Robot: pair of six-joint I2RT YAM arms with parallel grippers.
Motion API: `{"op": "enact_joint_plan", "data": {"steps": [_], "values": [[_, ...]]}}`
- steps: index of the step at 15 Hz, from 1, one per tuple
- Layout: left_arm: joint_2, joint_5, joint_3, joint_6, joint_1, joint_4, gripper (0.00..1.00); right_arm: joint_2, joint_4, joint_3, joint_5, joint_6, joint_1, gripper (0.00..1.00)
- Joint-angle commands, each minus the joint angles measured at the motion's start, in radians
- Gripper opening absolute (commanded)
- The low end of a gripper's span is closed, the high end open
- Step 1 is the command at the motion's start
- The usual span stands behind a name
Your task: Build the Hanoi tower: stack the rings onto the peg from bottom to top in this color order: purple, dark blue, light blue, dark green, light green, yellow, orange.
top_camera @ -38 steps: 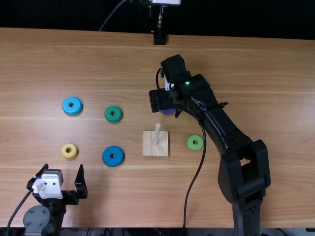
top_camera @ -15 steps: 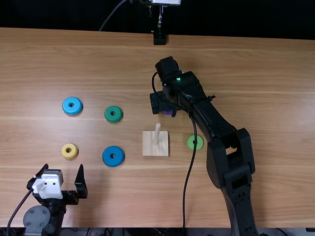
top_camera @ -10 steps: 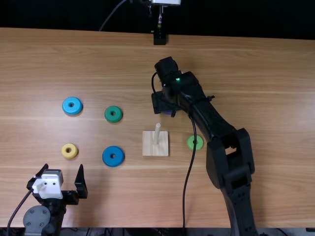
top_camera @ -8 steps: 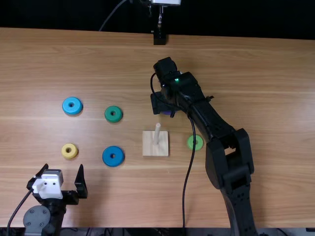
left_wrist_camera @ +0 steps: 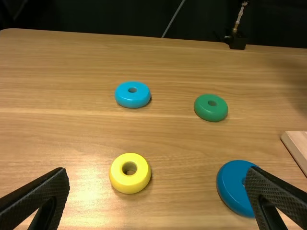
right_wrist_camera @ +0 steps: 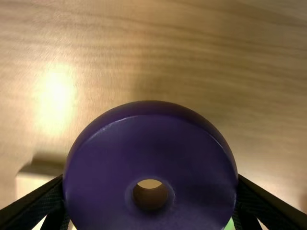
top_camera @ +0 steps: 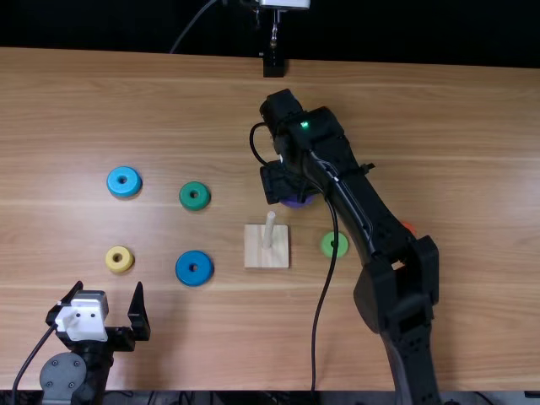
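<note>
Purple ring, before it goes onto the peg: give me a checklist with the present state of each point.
1. Purple ring between the right hand's fingers: ok.
2. Firmness of that grip: cannot tell.
3. Peg upright on its base, with no ring on it yet: ok.
4. Purple ring lined up over the peg: not ok, it is off beyond the peg.
5. Left hand away from the peg, fingers open: ok.
6. Dark blue ring, next in order, lying flat: ok.
</note>
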Motion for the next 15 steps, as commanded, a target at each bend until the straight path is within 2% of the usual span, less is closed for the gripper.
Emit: {"op": "enact_joint_plan", "data": {"steps": [1, 4, 10, 15], "values": [[-0.011, -0.003, -0.104, 0.010, 0.011, -0.080, 1.00, -0.062, -0.028, 0.070, 0.001, -0.004, 0.014, 0.12], [-0.011, -0.003, -0.104, 0.010, 0.011, -0.080, 1.00, -0.079, -0.089, 0.179, 0.001, -0.004, 0.018, 0.11], [-0.011, -0.003, -0.104, 0.010, 0.011, -0.080, 1.00, -0.144, -0.212, 0.335, 0.001, -0.006, 0.079, 0.11], [-0.011, -0.003, -0.104, 0.010, 0.011, -0.080, 1.00, -0.151, -0.212, 0.418, -0.005, -0.006, 0.137, 0.11]]}}
